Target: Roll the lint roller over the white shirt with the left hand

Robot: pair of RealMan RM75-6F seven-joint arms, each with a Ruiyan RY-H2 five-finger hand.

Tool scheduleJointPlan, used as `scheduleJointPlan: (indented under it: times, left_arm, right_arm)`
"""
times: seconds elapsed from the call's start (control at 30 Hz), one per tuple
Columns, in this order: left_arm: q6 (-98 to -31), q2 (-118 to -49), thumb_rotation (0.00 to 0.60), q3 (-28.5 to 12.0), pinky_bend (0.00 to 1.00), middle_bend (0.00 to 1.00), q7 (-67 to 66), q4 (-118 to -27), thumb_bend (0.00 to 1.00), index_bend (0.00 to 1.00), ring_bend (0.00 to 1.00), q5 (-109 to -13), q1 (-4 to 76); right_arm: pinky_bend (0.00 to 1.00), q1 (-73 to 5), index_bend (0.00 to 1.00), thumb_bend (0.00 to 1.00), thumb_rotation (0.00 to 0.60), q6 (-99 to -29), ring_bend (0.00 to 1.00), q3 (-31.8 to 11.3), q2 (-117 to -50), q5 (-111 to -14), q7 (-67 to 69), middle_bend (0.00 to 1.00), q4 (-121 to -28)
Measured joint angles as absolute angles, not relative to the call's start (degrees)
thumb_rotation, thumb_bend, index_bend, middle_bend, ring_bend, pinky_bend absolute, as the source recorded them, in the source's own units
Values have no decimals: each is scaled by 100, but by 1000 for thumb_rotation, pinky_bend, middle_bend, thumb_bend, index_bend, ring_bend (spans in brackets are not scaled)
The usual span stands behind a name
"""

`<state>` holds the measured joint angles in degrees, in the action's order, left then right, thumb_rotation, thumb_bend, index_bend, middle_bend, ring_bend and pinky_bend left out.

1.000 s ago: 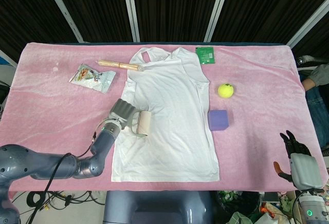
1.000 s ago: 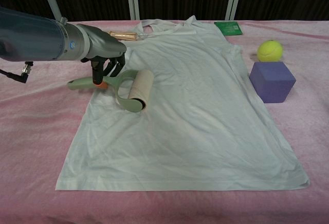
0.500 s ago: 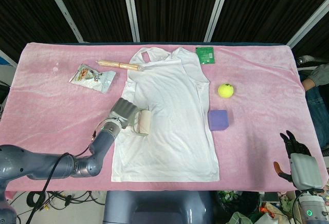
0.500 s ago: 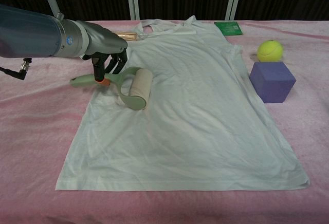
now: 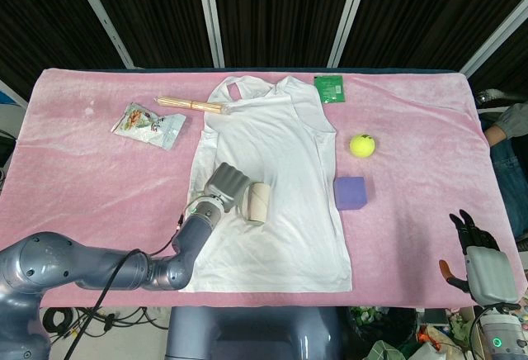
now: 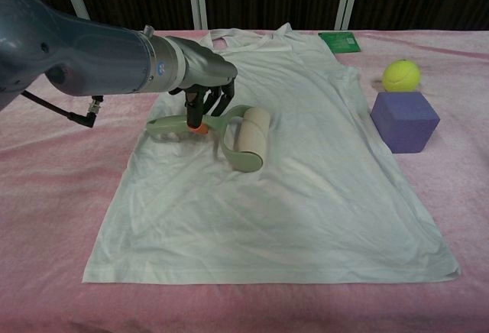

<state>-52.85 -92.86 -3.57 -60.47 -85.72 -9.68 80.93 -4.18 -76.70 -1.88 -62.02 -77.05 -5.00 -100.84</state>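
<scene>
Your left hand (image 6: pixel 202 81) grips the lint roller (image 6: pixel 229 130) by its green handle, and the roll just beside your fingers rests on the middle of the white shirt (image 6: pixel 298 172). Your right hand (image 5: pixel 483 265), well apart at the table's edge, is empty with fingers apart.

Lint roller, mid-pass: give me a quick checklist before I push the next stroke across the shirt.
1. Left hand holds the lint roller handle: ok.
2. Roller drum lies on the white shirt: ok.
3. Shirt lies spread out ahead of the roller, only light wrinkles: ok.
4. Purple cube and tennis ball sit off the shirt, right of it: ok.
5. Right hand is parked at the table's near right corner, away from the shirt: ok.
6. Drum pressing firmly enough: cannot tell.
</scene>
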Motion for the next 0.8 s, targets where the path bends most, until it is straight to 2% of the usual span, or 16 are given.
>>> scheduleJointPlan:
  times: [0.8]
  left_arm:
    - [-5352,-10319,600,-1071,702,670,-6739,-7615,562,694,530,-73,8881]
  right_arm:
    - [151,-418,42,282,600,-7650,150,-187,-6189,-7686,-468,0,-10089]
